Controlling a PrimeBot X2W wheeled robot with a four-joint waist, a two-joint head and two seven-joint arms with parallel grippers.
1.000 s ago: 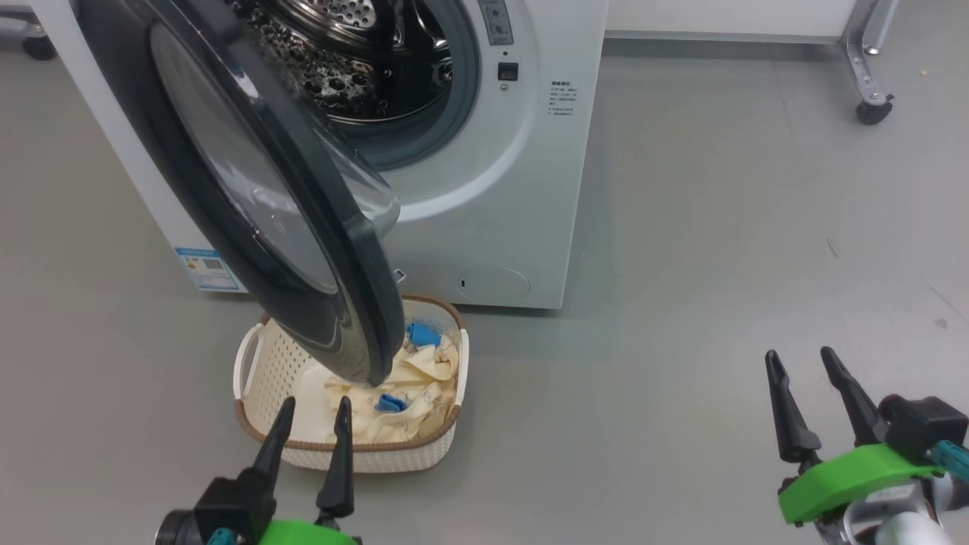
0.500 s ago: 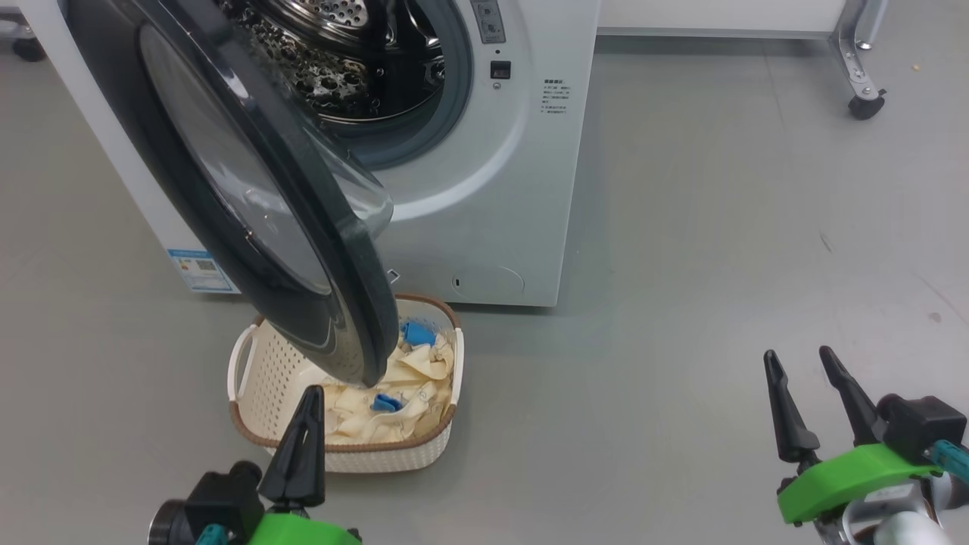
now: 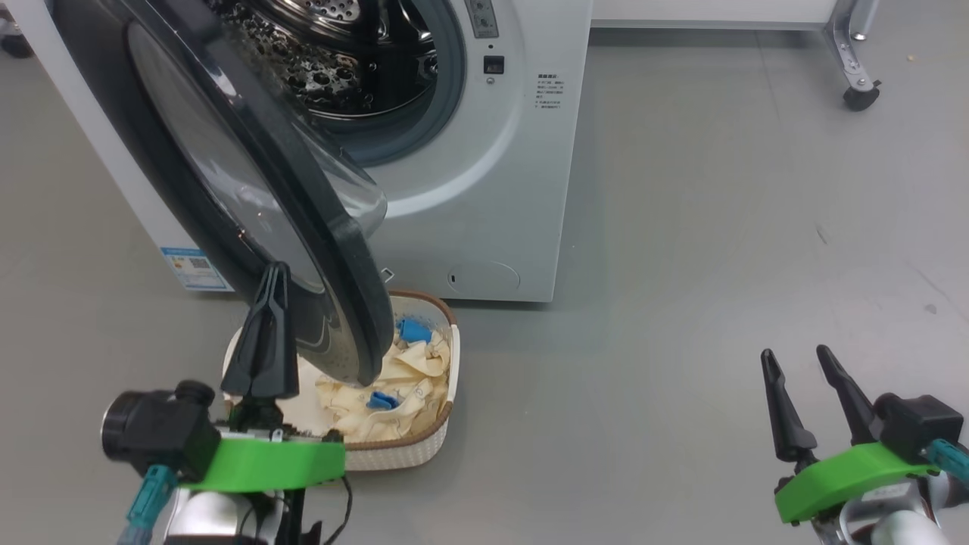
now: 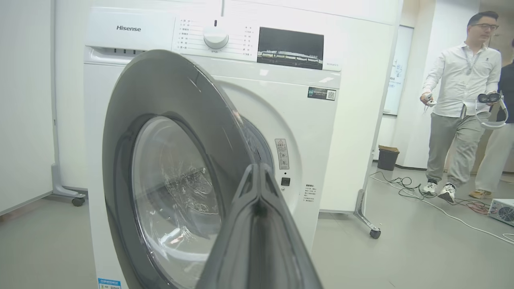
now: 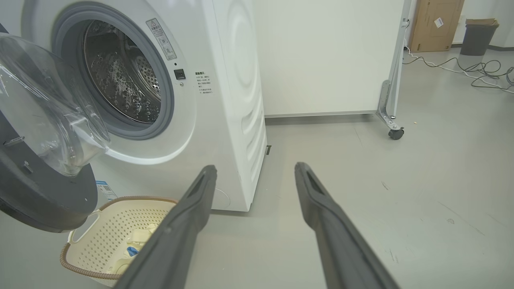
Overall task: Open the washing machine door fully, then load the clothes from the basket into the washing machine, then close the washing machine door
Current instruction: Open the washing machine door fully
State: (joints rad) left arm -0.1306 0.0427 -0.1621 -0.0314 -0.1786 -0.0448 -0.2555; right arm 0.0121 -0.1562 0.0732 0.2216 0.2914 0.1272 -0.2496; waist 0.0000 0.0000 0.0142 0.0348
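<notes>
A: Okay, nearest first. Your left gripper [image 3: 275, 271]?
B: Clenched, both fingers pressed together, nothing between them. It's raised at lower left. In the head view its tips lie over the lower black rim of the washing machine door [image 3: 227, 182]. Whether they touch it, can't tell.
A: Your right gripper [image 3: 795, 353]?
B: Low right, over bare floor [image 3: 681, 303]. Fingers spread wide, grasping nothing, well apart from everything else.
A: Basket [image 3: 394, 453]?
B: On the floor just in front of the washing machine [image 3: 484, 189], partly under the door's bottom edge. The clothes [image 3: 405, 375] are heaped inside it, cream fabric with blue cuffs showing.
A: Door?
B: Swung partway out, hinged at the machine's left in the head view, and hanging over the basket. Its glass bowl bulges toward the steel drum [image 3: 333, 68], which is uncovered.
A: Further back?
B: A caster [image 3: 855, 97] on a metal leg sits behind the machine at right. In the left wrist view a person [image 4: 461, 100] in a white shirt walks at far right, with cables [image 4: 421, 196] on the floor near their feet.
</notes>
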